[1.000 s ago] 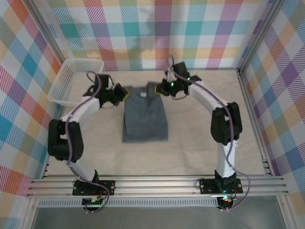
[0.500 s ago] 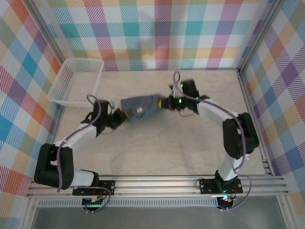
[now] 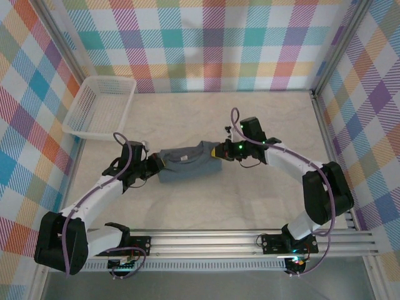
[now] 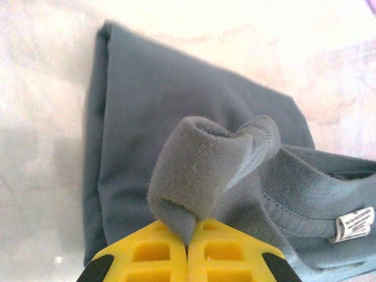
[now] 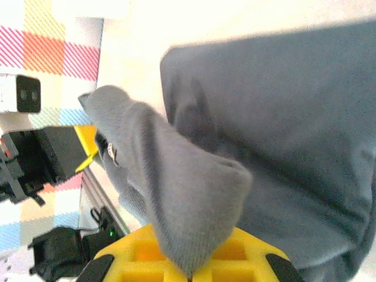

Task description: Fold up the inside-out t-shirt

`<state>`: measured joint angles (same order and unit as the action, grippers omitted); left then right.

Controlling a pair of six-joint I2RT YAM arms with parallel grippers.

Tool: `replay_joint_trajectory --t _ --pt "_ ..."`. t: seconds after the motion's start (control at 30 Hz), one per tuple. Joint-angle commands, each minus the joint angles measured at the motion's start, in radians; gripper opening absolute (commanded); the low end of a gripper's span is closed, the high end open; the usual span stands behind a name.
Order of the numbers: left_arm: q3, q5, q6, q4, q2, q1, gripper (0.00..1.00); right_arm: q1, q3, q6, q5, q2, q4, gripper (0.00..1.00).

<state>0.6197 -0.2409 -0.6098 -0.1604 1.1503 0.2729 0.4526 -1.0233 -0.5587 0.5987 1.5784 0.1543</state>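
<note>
The inside-out t-shirt [image 3: 187,164] is a slate blue-grey bundle folded over on itself in the middle of the table, collar side on top. My left gripper [image 3: 157,164] pinches its left end and my right gripper [image 3: 219,152] pinches its right end. In the left wrist view the yellow fingers [image 4: 147,252] are shut on a rolled lip of t-shirt [image 4: 194,170] cloth, with the small white tag [image 4: 355,223] by the collar seam. Seen from the right wrist, a peak of the t-shirt [image 5: 176,194] is clamped between the shut yellow fingers [image 5: 252,258].
A white mesh basket [image 3: 100,107] stands at the far left of the table. Checked fabric walls close in the left, back and right. An aluminium rail [image 3: 206,240] runs along the near edge, carrying both arm bases.
Both grippers have pulled the shirt's far end toward the near side, folding the long flat shirt over itself into a short, wide bundle. Both arms have drawn back toward the rail.
</note>
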Motion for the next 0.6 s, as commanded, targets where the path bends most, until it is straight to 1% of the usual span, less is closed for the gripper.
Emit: replay_joint_trajectory --t 0.0,0.1,0.17,0.2,0.27,0.3,0.33,0.37,0.4,0.43,0.5,0.53,0.57 --pt "0.054 0.176 0.046 0.110 0.065 0.004 0.00 -0.004 -0.104 0.047 -0.100 0.086 0.026 0.00" --pt "0.119 0.241 0.081 0.142 0.209 0.003 0.00 -0.003 -0.134 0.067 -0.167 0.176 -0.012 0.00" --pt "0.147 0.206 0.082 0.203 0.313 0.000 0.00 -0.004 -0.127 0.063 -0.208 0.231 -0.056 0.00" --pt "0.163 0.185 0.078 0.227 0.366 0.000 0.00 -0.004 -0.131 0.067 -0.200 0.263 -0.072 0.00" --pt "0.190 0.180 0.057 0.231 0.447 0.000 0.00 -0.004 -0.153 0.068 -0.196 0.317 -0.061 0.00" --pt "0.198 0.191 0.040 0.223 0.475 0.000 0.00 -0.005 -0.162 0.068 -0.195 0.331 -0.049 0.02" --pt "0.190 0.201 0.020 0.224 0.486 0.000 0.00 -0.005 -0.168 0.072 -0.193 0.335 -0.043 0.11" --pt "0.179 0.206 0.006 0.234 0.487 0.000 0.01 -0.004 -0.170 0.074 -0.192 0.331 -0.037 0.25" --pt "0.166 0.210 -0.006 0.240 0.475 0.000 0.09 -0.004 -0.175 0.078 -0.205 0.318 -0.015 0.34" --pt "0.160 0.212 -0.011 0.237 0.454 0.000 0.21 -0.005 -0.189 0.079 -0.225 0.301 0.021 0.39" --pt "0.171 0.234 -0.003 0.179 0.393 0.000 0.39 -0.005 -0.216 0.086 -0.274 0.254 0.098 0.43" --pt "0.187 0.253 0.010 0.123 0.349 0.000 0.44 -0.004 -0.224 0.086 -0.310 0.221 0.133 0.44" --pt "0.199 0.275 0.021 0.072 0.307 0.000 0.47 -0.005 -0.225 0.084 -0.348 0.189 0.157 0.45"
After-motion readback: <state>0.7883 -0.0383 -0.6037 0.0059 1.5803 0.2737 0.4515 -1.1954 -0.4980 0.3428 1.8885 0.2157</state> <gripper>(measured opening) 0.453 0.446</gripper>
